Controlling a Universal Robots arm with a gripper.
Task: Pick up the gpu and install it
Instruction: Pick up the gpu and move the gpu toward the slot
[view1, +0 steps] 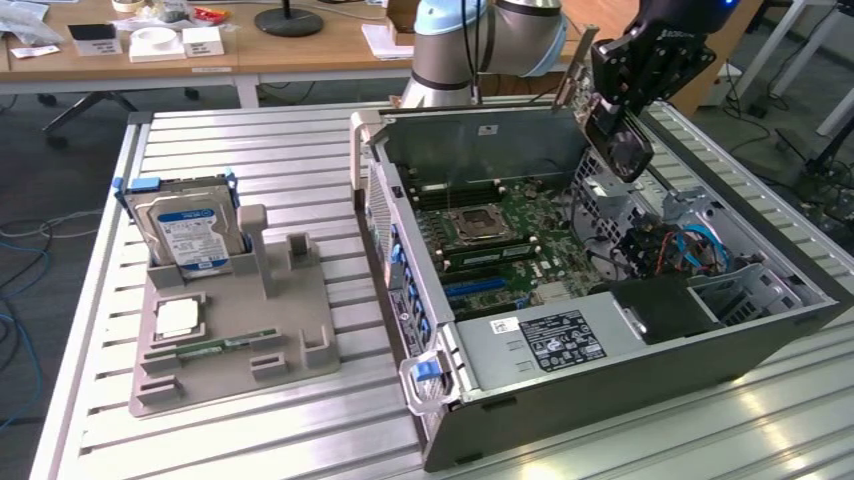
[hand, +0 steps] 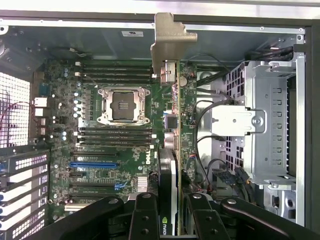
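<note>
Exterior view: the gripper (view1: 621, 105) pinches the gpu (view1: 617, 142), holding it in the air above the open computer case (view1: 747, 330). Wrist view: the gpu (hand: 172, 120) hangs edge-on over the motherboard (hand: 60, 90), beside loose cables (hand: 205, 145). A skewed descent could snag those cables or jam its metal bracket (hand: 170, 40) against the case wall

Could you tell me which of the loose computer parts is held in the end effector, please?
The gpu, the thin card gripped edge-on by the end effector over the open case. The hard drive, square chip and memory stick sit in the grey holder.
</note>
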